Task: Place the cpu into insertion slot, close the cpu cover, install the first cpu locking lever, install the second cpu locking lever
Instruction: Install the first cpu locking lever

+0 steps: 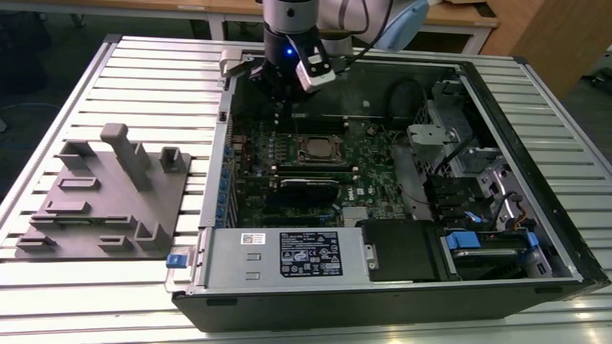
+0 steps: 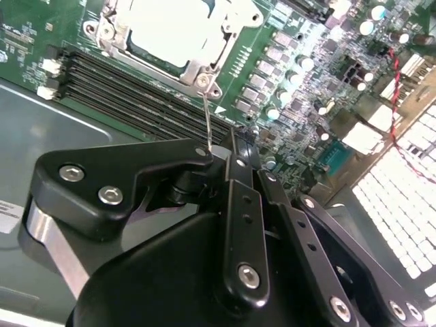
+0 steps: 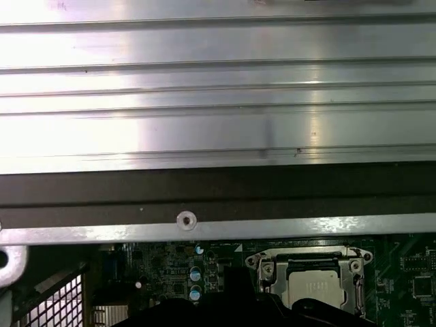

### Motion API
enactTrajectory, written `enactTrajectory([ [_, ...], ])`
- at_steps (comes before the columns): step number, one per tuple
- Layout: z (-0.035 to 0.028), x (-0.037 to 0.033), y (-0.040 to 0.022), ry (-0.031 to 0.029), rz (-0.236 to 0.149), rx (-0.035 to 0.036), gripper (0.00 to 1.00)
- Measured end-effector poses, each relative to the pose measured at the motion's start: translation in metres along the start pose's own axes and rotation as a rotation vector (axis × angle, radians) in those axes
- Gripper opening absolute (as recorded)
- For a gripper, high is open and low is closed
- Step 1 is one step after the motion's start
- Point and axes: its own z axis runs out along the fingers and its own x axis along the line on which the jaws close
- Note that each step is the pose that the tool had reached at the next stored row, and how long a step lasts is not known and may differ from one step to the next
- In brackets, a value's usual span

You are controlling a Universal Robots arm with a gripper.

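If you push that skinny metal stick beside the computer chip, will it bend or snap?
The cpu locking lever is a thin wire rod, so it probably flexes and might bend if shoved sideways. It seems anchored at a corner of the insertion slot, so it likely swings rather than slides. Its shiny metal may slip against the end effector.

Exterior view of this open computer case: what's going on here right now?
A single robot arm reaches into the open computer case on a slatted metal table. The cpu already sits in the insertion slot, with the cpu cover lying flat around its pale top. In the second wrist view the gripper is at the free end of a thin wire locking lever, which stands up from the socket's edge, not yet latched down.
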Motion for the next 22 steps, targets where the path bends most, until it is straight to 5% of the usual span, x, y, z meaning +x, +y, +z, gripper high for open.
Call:
enactTrajectory([
  [5,0.0004,-0.0066,0.0016,-0.0001,0.000,0.0043,0.11],
  [22,-0.0020,-0.0099,0.0022,-0.0001,0.000,0.0044,0.11],
])
